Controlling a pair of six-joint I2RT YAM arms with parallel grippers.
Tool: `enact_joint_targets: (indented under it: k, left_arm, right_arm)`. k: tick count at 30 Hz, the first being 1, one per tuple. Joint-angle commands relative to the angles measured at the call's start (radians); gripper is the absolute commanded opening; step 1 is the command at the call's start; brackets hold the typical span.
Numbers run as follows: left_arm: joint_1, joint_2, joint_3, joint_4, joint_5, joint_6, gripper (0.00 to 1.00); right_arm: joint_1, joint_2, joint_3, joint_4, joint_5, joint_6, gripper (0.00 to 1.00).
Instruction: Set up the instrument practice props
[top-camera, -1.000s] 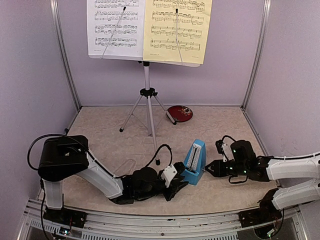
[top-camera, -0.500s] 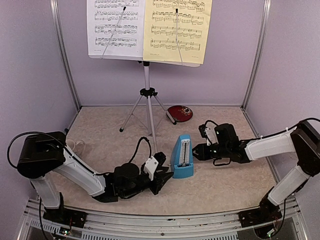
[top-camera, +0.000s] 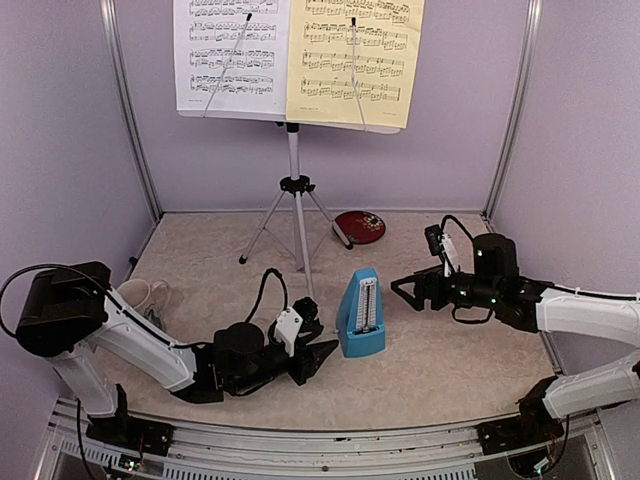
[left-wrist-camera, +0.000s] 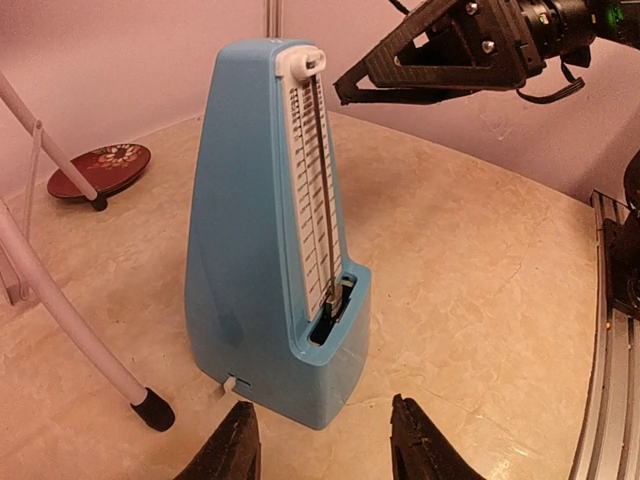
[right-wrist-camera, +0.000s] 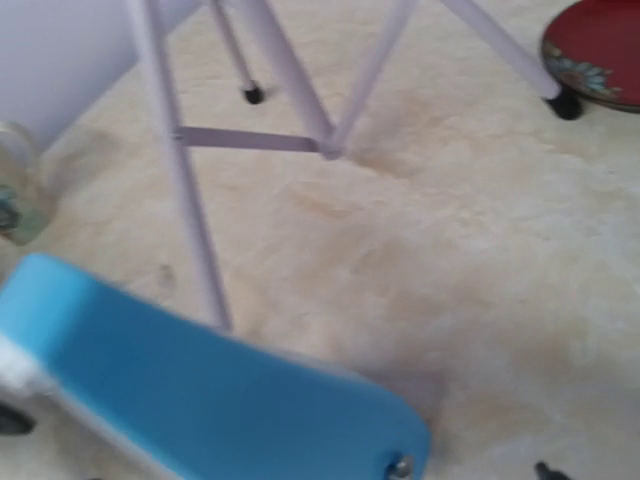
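Note:
The small blue metronome (top-camera: 360, 312) stands upright on the beige floor, its pendulum face towards my left wrist camera (left-wrist-camera: 270, 230). My left gripper (top-camera: 318, 355) lies low just left of it, open, its fingertips (left-wrist-camera: 236, 452) short of the base and touching nothing. My right gripper (top-camera: 405, 290) hovers open to the right of the metronome, apart from it; it also shows at the top of the left wrist view (left-wrist-camera: 440, 60). The right wrist view shows the metronome's blue body (right-wrist-camera: 200, 400), blurred. The music stand (top-camera: 293, 150) holds a white sheet (top-camera: 232, 55) and a yellow sheet (top-camera: 355, 60).
A red round plate (top-camera: 360, 226) lies behind the tripod's right leg (top-camera: 328, 217). A white mug (top-camera: 140, 297) sits by the left arm. One tripod foot (left-wrist-camera: 152, 408) stands close to the metronome's left side. Purple walls enclose the floor on three sides.
The metronome has been carried left and set down upright. Both grippers have opened and let go of it; the right has drawn back to the right, the left slightly back.

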Motion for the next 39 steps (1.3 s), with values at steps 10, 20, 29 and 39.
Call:
enact_joint_targets:
  k: [10,20,29,39]
  left_arm:
    - [0.003,-0.031,-0.007,0.008,-0.036,0.006,0.45]
    - [0.004,-0.038,-0.003,-0.002,-0.041,0.009,0.45]
    - [0.002,-0.038,-0.001,-0.009,-0.043,0.011,0.45]
    - [0.004,-0.033,0.005,-0.015,-0.037,0.013,0.45]
  right_arm:
    - [0.154,-0.01,0.034,-0.051,0.064,0.079,0.91]
    - [0.2,0.108,0.106,-0.023,0.12,0.089,0.84]
    - [0.201,0.144,0.137,-0.013,0.139,0.095,0.73]
    - [0.201,0.117,0.122,-0.024,0.16,0.096,0.58]
